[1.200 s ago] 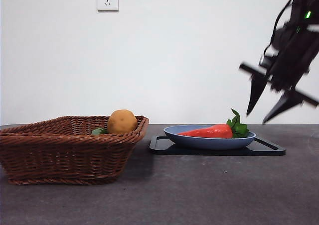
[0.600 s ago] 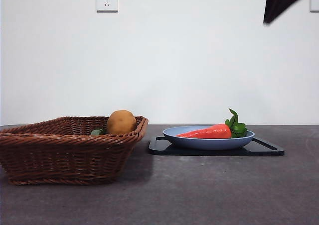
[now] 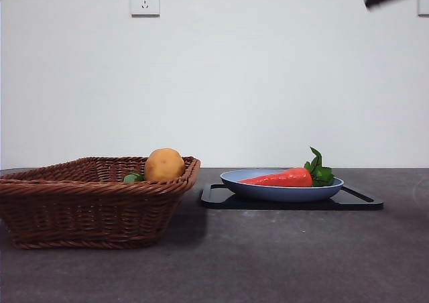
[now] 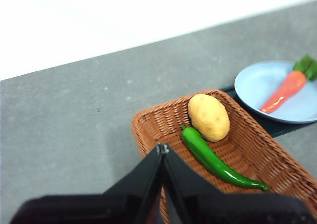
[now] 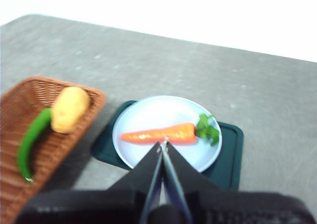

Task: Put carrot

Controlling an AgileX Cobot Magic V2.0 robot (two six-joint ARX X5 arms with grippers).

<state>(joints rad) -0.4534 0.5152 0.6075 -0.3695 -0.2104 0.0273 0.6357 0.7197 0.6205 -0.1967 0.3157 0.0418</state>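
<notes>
Front view: the carrot (image 3: 283,177) is lying on its side in a blue plate (image 3: 281,192), which is sitting on a black tray (image 3: 355,198) beside a wicker basket (image 3: 87,206) holding a potato (image 3: 164,164) and a green pepper (image 4: 218,160). The right gripper (image 5: 164,143) is hovering high up, back from the plate and to its right, its jaws pressed together and gripping nothing. The left gripper (image 4: 161,148) is held up short of the basket, out of the front view, jaws likewise meeting at the tips, empty.
</notes>
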